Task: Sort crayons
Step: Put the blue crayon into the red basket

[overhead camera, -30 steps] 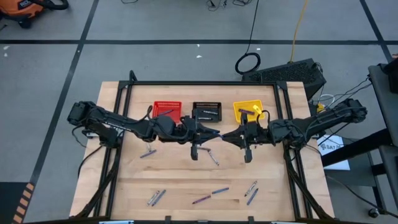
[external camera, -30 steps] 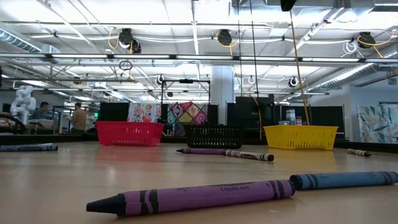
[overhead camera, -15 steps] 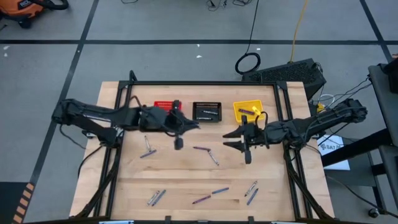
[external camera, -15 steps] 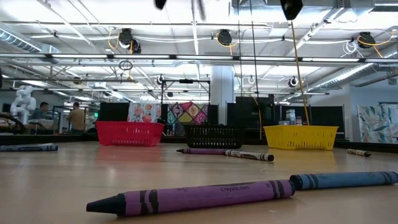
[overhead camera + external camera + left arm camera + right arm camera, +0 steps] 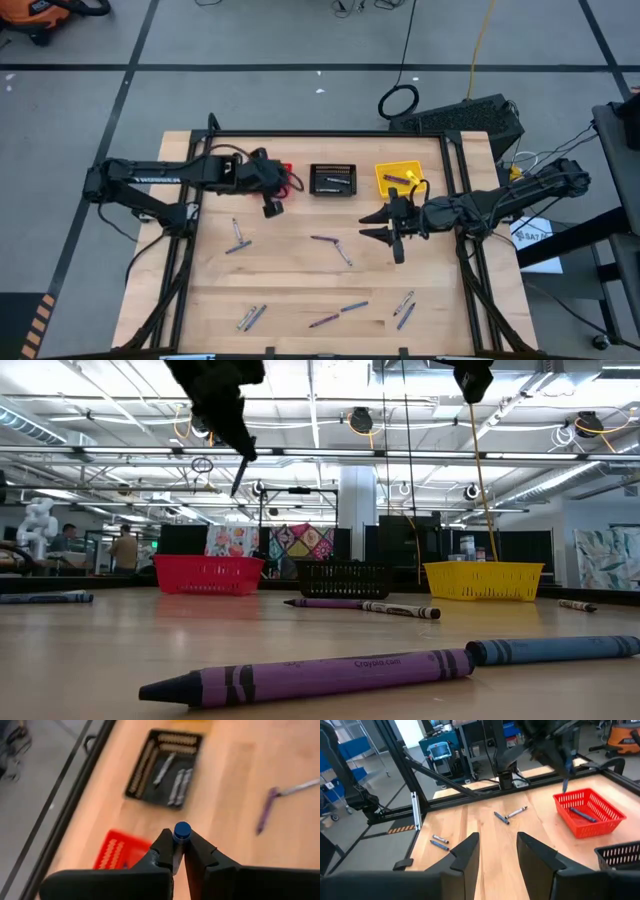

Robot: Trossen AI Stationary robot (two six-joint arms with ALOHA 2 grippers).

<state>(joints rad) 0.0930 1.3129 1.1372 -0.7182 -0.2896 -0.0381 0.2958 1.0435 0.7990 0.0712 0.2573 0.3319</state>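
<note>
My left gripper point(image 5: 272, 207) hangs above the table beside the red basket point(image 5: 286, 170), shut on a blue crayon point(image 5: 182, 831); the low view shows the crayon point(image 5: 241, 472) jutting below the fingers. My right gripper point(image 5: 378, 226) hovers open right of the table's middle, with nothing between its fingers point(image 5: 470, 851). Loose crayons lie on the wood: two at the left point(image 5: 237, 238), two in the middle point(image 5: 325, 239), and several near the front edge point(image 5: 354, 306). The red basket point(image 5: 590, 812) holds a blue crayon point(image 5: 580, 814). My left gripper pinches the blue crayon between its two fingertips. The crayon lies at an angle to the fingers, and its round end point(image 5: 182, 832) sticks out past them. The fingers slant down toward the table's right side. The crayon is lifted clear, high above the table.
The black basket point(image 5: 333, 180), with grey crayons in it, and the yellow basket point(image 5: 398, 178) stand in a row with the red one along the far edge. A dark metal frame point(image 5: 330, 133) borders the table. Bare wood lies between the two grippers.
My left gripper has left the table's middle, where it was close to my right gripper. It has carried the blue crayon toward the left and far edges, to the red basket, and has tipped from level to slanting down. My right gripper has opened and stayed in place.
</note>
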